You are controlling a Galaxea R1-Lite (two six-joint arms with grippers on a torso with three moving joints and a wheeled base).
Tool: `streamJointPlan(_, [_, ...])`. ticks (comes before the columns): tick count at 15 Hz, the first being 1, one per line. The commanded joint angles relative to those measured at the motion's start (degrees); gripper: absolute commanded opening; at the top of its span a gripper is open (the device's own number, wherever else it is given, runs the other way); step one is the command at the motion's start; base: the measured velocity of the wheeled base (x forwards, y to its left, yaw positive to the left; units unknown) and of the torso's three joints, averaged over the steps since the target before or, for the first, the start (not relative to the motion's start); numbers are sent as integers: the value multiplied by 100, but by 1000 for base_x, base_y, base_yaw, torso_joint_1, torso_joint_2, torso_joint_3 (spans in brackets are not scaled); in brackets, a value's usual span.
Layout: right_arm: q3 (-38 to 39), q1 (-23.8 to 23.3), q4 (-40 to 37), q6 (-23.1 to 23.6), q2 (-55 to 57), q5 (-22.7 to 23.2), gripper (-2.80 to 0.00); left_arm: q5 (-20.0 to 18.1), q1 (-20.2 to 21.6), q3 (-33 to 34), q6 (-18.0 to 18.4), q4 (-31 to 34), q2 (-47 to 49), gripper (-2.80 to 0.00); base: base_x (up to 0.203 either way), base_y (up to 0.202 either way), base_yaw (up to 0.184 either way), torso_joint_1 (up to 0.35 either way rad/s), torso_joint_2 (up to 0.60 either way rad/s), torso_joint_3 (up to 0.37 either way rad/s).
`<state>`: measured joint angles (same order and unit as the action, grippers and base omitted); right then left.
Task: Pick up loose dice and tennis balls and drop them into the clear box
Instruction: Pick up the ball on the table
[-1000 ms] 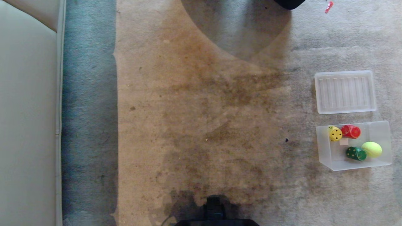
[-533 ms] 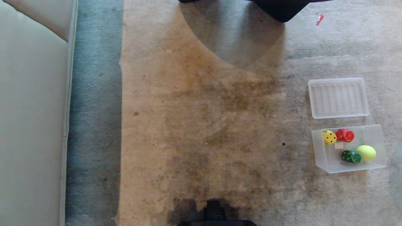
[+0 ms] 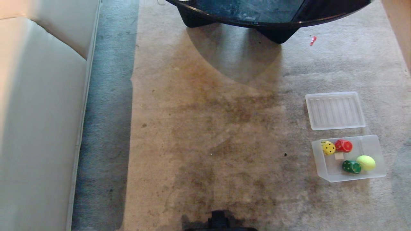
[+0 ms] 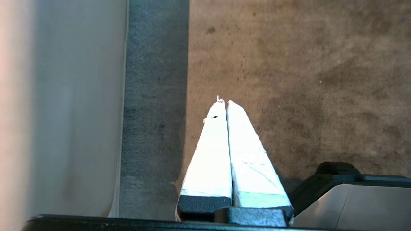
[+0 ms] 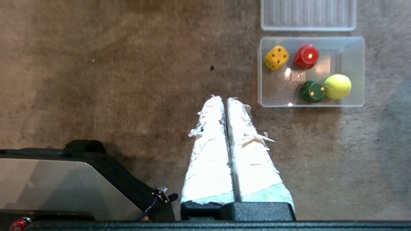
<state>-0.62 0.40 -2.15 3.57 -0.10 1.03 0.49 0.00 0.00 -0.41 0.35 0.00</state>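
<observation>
Right gripper (image 5: pixel 224 99): taped fingers pressed together, empty, hanging above bare carpet (image 3: pixel 208 128). Left gripper (image 4: pixel 223 103): also closed, empty, parked near the sofa edge (image 4: pixel 64 112). Clear box (image 5: pixel 359 64) on the carpet holds three dice, yellow (image 5: pixel 276 57), red (image 5: pixel 306 56) and green (image 5: pixel 312 91), plus one tennis ball (image 5: pixel 337 86). Box lies near the right gripper's tips, apart from them. One ribbed lid (image 5: pixel 308 14) just beside the box.

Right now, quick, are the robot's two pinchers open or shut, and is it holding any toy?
Left gripper: shut, holding nothing, above the carpet.
Right gripper: shut, holding nothing, beside the clear box.
</observation>
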Motion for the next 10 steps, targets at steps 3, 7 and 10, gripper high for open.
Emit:
streamJointPlan(3, [1,4,-5,3,10,3,-280,4,0,0,-2,0,0,-280,0,0,0,2,1,199])
streamJointPlan(7, [-3,-5,-5,3,10,3,-280,4,0,0,-2,0,0,-280,0,0,0,4,0,204])
streamJointPlan(10, [-8,-5,4,3,10,3,-280,4,0,0,-2,0,0,-280,0,0,0,4,2,207])
